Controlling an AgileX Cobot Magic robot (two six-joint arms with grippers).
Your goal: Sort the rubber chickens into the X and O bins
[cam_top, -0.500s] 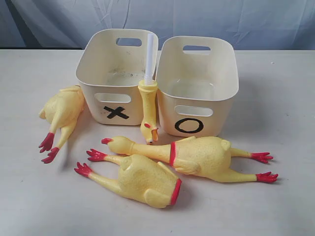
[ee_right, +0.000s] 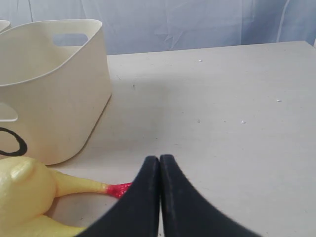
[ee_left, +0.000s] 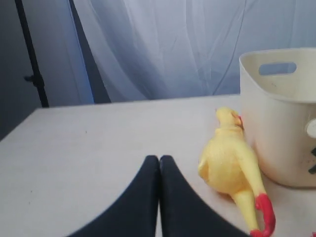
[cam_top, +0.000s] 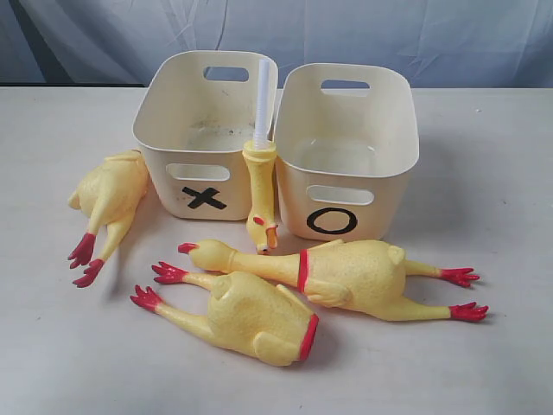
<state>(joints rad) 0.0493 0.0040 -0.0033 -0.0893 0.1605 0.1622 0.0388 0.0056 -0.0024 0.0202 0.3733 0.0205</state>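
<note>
Two cream tubs stand side by side: the X bin (cam_top: 206, 130) on the left, the O bin (cam_top: 346, 147) on the right. A head-and-neck on a white tube (cam_top: 261, 164) leans in the gap between them. A whole chicken (cam_top: 346, 275) lies in front of the O bin. A headless body (cam_top: 251, 316) lies nearer the front. Another chicken (cam_top: 108, 194) lies left of the X bin, also seen as the chicken (ee_left: 229, 160) in the left wrist view. My left gripper (ee_left: 159, 159) is shut and empty. My right gripper (ee_right: 159, 159) is shut, empty, beside a red foot (ee_right: 118, 189).
The pale table (cam_top: 484, 173) runs under everything, backed by a grey-blue curtain (cam_top: 389, 35). In the left wrist view a dark stand (ee_left: 32, 54) rises past the table's far edge. Neither arm shows in the exterior view.
</note>
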